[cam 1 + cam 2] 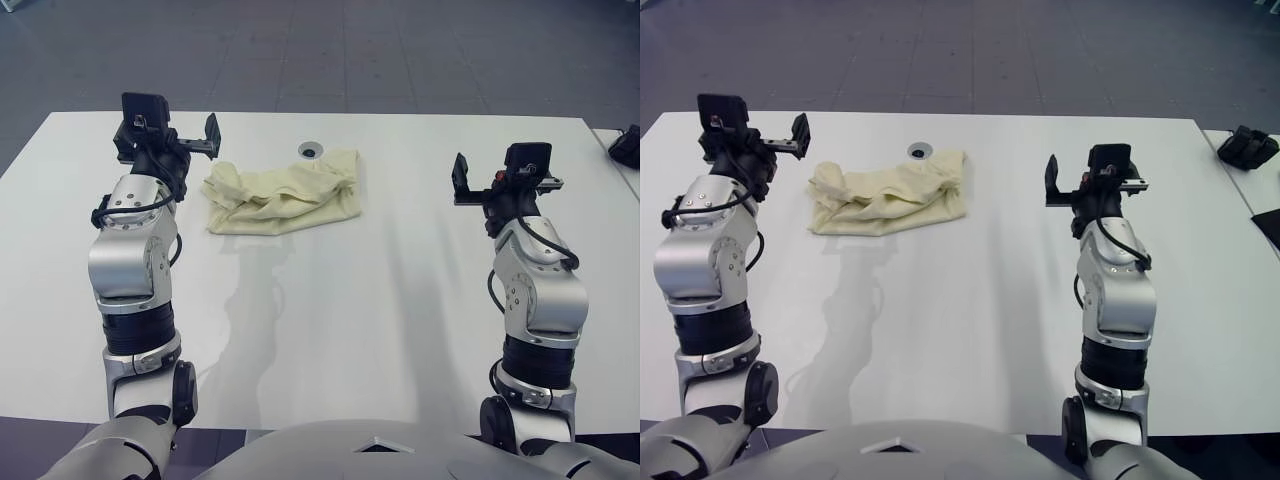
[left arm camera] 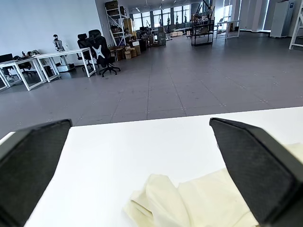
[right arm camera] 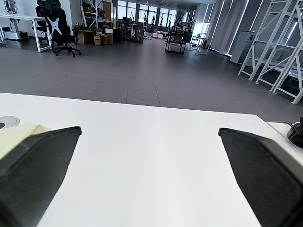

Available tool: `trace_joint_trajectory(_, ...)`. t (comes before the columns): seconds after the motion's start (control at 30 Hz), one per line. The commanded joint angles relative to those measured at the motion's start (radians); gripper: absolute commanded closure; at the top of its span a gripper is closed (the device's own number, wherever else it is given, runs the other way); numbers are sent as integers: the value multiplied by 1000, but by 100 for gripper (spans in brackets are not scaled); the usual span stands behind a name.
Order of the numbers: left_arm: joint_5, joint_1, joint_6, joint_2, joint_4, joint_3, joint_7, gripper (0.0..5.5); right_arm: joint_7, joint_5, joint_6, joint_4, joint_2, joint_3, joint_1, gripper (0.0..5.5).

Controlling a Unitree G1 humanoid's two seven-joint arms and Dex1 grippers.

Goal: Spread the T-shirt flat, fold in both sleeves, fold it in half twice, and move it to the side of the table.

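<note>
A pale yellow T-shirt lies crumpled in a loose heap on the white table, toward the far side and left of centre. My left gripper hovers just left of the shirt's edge, open, with nothing between its fingers. In the left wrist view the bunched cloth sits between and below the two dark fingers. My right gripper stands open over bare table, well to the right of the shirt. The right wrist view catches a corner of the shirt beside one finger.
A round cable grommet sits in the tabletop, touching the shirt's far edge. A black object rests on a neighbouring table at the far right. Bare tabletop stretches in front of the shirt and between the arms.
</note>
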Motion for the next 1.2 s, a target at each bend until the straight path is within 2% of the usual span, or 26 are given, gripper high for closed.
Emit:
trace_joint_trajectory(0.03,-4,-20,14,2,3,4,2,10,-6,-1,0,-6,7,2,-1,12)
trace_joint_trajectory(0.3,-3,-15,14,-7,-4,6,10,10,-3,-3,-8,10,2,3,-13,12)
trace_joint_trajectory(0.4,-5,-28,-22,-19,59,-7,3,10,0,-2,-6,6,2,6,-10,12)
trace_joint_trajectory(0.5,21,-109,-146,-26,308,-76,-55,10,3,-4,-11,15,0,8,-10,12)
trace_joint_trajectory(0.67,234,-326,-456,-12,955,-306,-124,10,3,-7,-27,42,-3,11,-35,12)
trace_joint_trajectory(0.8,359,-400,-559,-21,1197,-433,-144,10,3,-6,-34,40,5,19,-35,12)
trace_joint_trajectory(0.87,391,-393,-594,-25,1231,-482,-199,10,2,-6,-36,37,9,20,-28,12)
trace_joint_trajectory(1.0,384,-357,-643,-21,1229,-490,-278,10,-1,-6,-40,30,8,19,-15,12)
trace_joint_trajectory(1.1,326,-275,-612,-23,1075,-468,-369,10,38,4,-32,12,-10,42,17,12)
trace_joint_trajectory(1.2,276,-160,-497,-29,822,-458,-432,10,145,-7,-37,-24,-87,120,73,12)
